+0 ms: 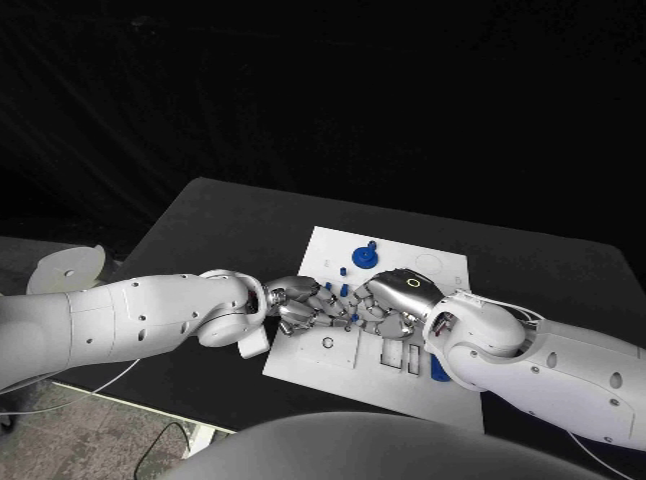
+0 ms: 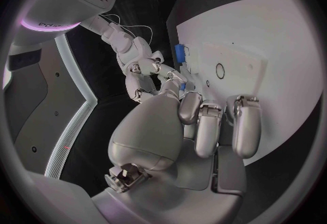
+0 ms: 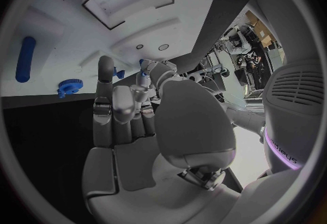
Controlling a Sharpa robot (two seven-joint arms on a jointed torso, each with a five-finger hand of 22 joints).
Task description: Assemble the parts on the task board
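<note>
The white rectangular task board (image 1: 395, 370) lies in the middle of the black table (image 1: 208, 220), with both silver many-fingered hands meeting over its central part.

The left hand (image 1: 297, 302) reaches in from the left, fingers curled towards the board. In the left wrist view its fingers (image 2: 245, 126) lie bent over the white surface beside a small round hole (image 2: 220, 71). Whether it has hold of anything cannot be told.

The right hand (image 1: 395, 298) comes in from the right, its fingers curled down at the board's middle, fingertips close against those of the left hand. Small blue pieces (image 1: 352, 314) show between the fingers of the two hands; in the right wrist view a small blue piece (image 3: 120, 73) sits just beside the right hand's fingertips (image 3: 106, 68). Whether it is pinched or merely touched cannot be told.

A blue round gear-shaped part (image 1: 364, 257) stands on the far section of the board, well apart from both hands. A blue elongated cylindrical part (image 1: 437, 368) lies near the board's right edge, partly hidden by the right forearm. Rectangular recesses (image 1: 403, 356) sit in the near-right part of the board.
</note>
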